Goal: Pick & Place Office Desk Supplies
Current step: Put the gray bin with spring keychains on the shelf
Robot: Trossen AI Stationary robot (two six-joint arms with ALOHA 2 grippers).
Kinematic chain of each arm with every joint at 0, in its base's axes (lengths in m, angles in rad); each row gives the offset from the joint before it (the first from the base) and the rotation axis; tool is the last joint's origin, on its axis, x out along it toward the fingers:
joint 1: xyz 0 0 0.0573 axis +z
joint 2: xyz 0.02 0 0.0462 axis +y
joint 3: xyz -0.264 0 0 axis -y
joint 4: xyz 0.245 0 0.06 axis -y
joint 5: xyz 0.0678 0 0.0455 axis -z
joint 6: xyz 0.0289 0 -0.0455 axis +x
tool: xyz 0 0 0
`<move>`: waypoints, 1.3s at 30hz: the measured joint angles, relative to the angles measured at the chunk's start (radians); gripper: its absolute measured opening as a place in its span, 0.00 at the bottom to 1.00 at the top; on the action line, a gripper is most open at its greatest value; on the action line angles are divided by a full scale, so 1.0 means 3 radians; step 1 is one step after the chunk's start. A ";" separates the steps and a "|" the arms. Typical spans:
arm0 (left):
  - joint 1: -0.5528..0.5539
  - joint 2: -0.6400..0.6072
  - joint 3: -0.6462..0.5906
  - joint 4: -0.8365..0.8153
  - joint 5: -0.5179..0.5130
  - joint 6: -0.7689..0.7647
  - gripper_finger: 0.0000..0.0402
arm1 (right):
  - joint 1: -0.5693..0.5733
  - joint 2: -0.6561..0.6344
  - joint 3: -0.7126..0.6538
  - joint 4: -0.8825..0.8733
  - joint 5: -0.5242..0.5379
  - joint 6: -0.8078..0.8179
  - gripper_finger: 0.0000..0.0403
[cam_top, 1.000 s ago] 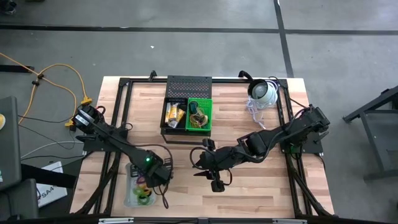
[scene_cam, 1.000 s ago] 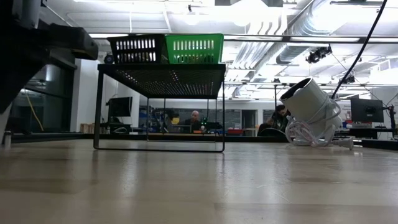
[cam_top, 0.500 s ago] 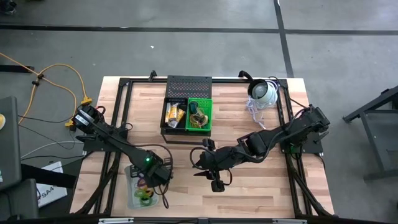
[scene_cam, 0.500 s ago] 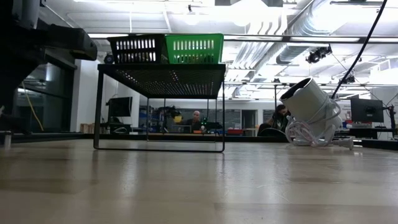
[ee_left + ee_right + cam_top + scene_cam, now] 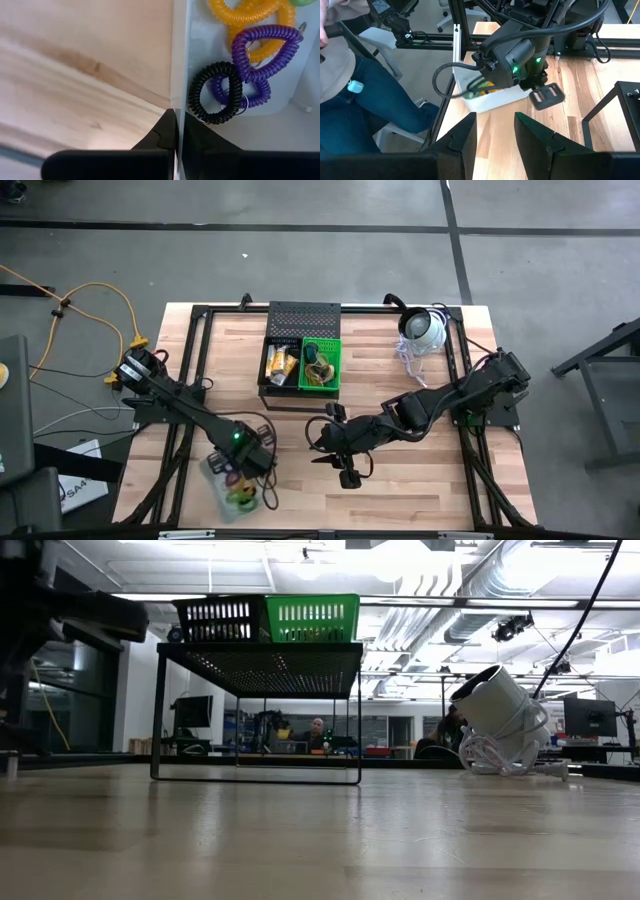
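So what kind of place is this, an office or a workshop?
Most likely a robotics lab or workshop. Two dark robot arms work at a wooden table framed in black rails. The floor is bare concrete with taped lines. Behind the table, exposed ceiling ducts hang over benches with monitors.

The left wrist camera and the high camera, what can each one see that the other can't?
Only the left wrist view shows the coiled loops clearly: a black spiral loop, a purple spiral loop and a yellow-orange spiral loop, with the left hand shut on the edge of the clear plastic tray.

Only the high view shows the right hand waiting at mid-table, the green basket and the white dome-shaped device.

Both show the wooden table.
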 joint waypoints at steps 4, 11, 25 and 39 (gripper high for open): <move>0.0031 -0.0008 0.0000 -0.0007 -0.0012 -0.0647 0.00 | 0.0000 0.0000 0.0000 0.0000 0.0000 0.0000 0.30; 0.0034 -0.0052 0.0000 -0.0034 -0.0027 -0.1445 0.00 | -0.0001 0.0000 0.0000 -0.0001 0.0000 0.0000 0.30; -0.0058 -0.0606 0.0006 -0.0055 -0.0138 -0.2371 0.00 | 0.0000 0.0000 0.0000 0.0000 0.0000 0.0001 0.30; -0.0052 -0.0676 0.0055 -0.0258 0.0221 -0.2458 0.00 | -0.0001 0.0000 0.0000 -0.0001 0.0000 0.0000 0.30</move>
